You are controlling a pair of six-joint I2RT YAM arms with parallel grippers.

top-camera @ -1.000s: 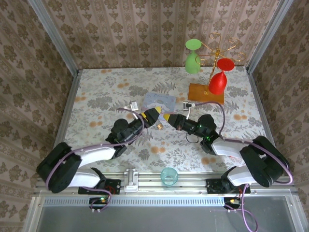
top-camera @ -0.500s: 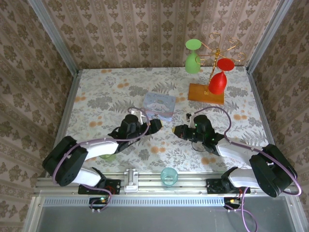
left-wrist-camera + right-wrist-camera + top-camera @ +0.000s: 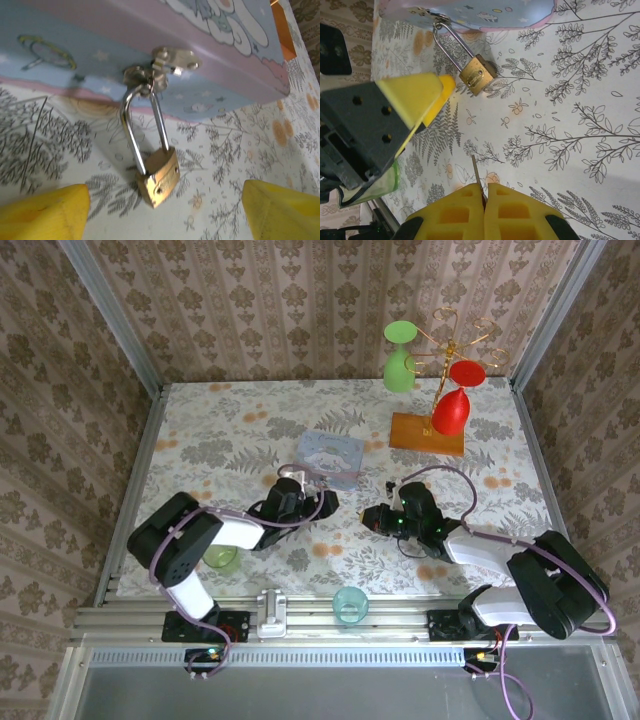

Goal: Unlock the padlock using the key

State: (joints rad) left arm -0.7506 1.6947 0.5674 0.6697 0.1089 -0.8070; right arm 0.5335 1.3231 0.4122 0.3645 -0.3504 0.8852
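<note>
Far left on my overhead view, a green cup sits on the cloth beside the left arm. The left gripper is low over the cloth, just short of the tin. On its wrist camera the yellow fingers stand wide apart with nothing between them, so it is open and empty. The padlock lies just beyond the tips. It hangs by its shackle from the hasp on the tin's side wall, and its brass body rests tilted on the cloth. Both shackle legs run into the body, so I read it as locked. A teal cup stands at the near edge between the arm bases. Right of that, the right gripper points left toward the padlock but is apart from it. Its fingers are pressed together on the key — a thin blade sticks out past the tips, aimed roughly at the padlock. Far right at the back, a rack carries a green glass and a red one.
</note>
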